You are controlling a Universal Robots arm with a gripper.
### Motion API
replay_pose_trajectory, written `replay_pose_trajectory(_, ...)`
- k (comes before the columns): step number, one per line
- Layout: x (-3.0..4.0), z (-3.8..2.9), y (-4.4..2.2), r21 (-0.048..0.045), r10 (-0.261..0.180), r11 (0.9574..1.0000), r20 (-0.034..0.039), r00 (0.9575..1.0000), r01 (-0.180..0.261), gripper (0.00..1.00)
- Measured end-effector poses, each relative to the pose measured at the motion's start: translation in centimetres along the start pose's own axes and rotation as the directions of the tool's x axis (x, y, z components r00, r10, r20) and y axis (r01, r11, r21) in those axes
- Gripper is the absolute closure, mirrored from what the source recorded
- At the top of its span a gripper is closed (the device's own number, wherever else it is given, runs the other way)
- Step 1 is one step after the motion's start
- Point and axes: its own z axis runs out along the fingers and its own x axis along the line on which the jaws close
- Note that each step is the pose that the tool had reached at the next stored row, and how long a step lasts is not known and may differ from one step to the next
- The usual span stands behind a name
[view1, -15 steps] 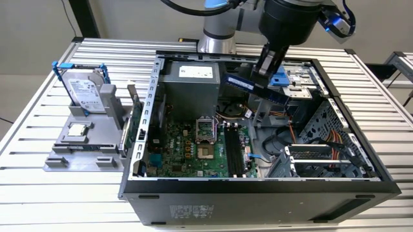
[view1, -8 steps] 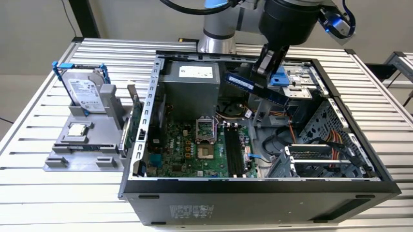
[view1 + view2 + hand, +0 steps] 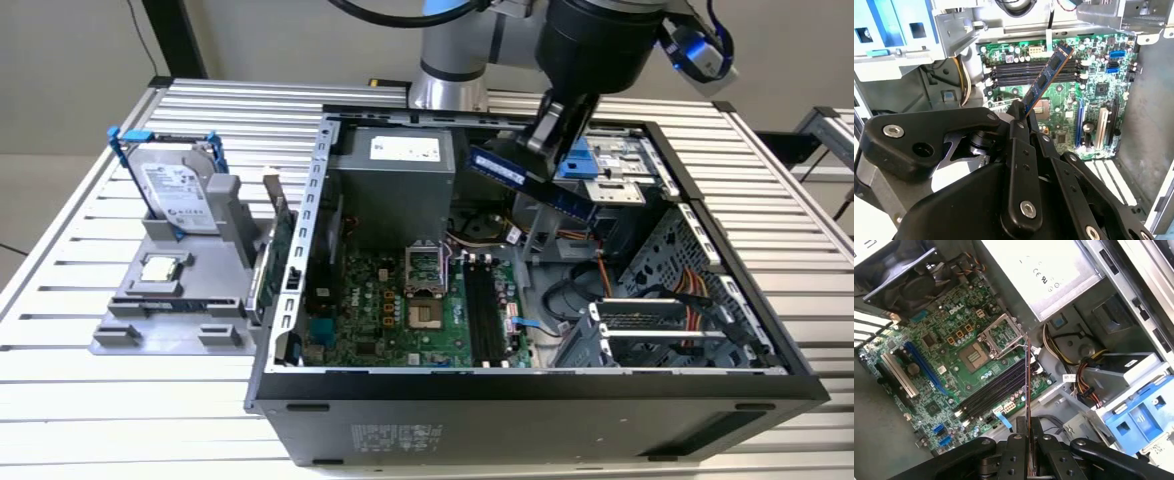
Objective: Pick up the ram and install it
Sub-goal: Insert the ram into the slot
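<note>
Open pc case (image 3: 320, 250) lies on its side on the slatted table (image 3: 134, 420). Inside the case: green mobo (image 3: 387, 310) w/ its black ram slots (image 3: 483, 315), the cpu socket (image 3: 424, 270) just beside them, and the grey psu (image 3: 387, 190) at the far wall. Also in there are a blue drive cage (image 3: 587, 165) and a bunch of cables (image 3: 1086, 375), both close to where the stick hangs. The slots themselves sit in plain sight under it in both wrist views.

Outside the case, on the exterior view's left, a grey holder (image 3: 174, 320) carries the hdd (image 3: 174, 190) upright in its blue frame and a small square cpu chip (image 3: 160, 268) lying flat.

The arm (image 3: 601, 40) comes in from above the case, wrist pointing straight down. The gripper (image 3: 541, 145) has its fingers pinched tight on the ram (image 3: 527, 180), so it's def holding it.

The ram hangs in the air over the case interior, slanted, not in a slot yet. It's a slim blue-green board w/ a row of black chips. In the second wrist view most of its length pokes out past the fingertips. In the first wrist view it's edge-on, basically a thin line.
</note>
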Motion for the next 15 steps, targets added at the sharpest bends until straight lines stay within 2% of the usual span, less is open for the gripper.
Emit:
replay_pose_trajectory(8,0.00,0.00,0.00,0.0014,0.068,0.9977,0.0024,0.9977,-0.068,1.00)
replay_pose_trajectory(15,0.00,0.00,0.00,0.0026,0.130,0.9915,0.0046,0.9915,-0.130,1.00)
